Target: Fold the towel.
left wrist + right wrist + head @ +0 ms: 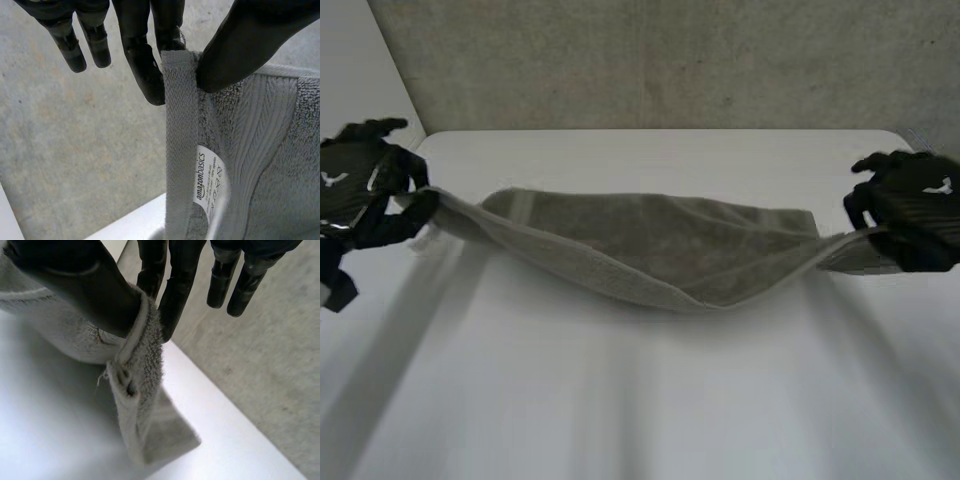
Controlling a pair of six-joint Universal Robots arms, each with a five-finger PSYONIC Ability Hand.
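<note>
Towel (pixel 650 245): one long edge raised, middle sagging. Left hand (pixel 355 185) and right hand (pixel 920 205) each pinch a corner. Fold apparently half-made, not yet laid.

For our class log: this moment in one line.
left hand pinching towel corner | right hand pinching other corner | towel sagging between
</note>
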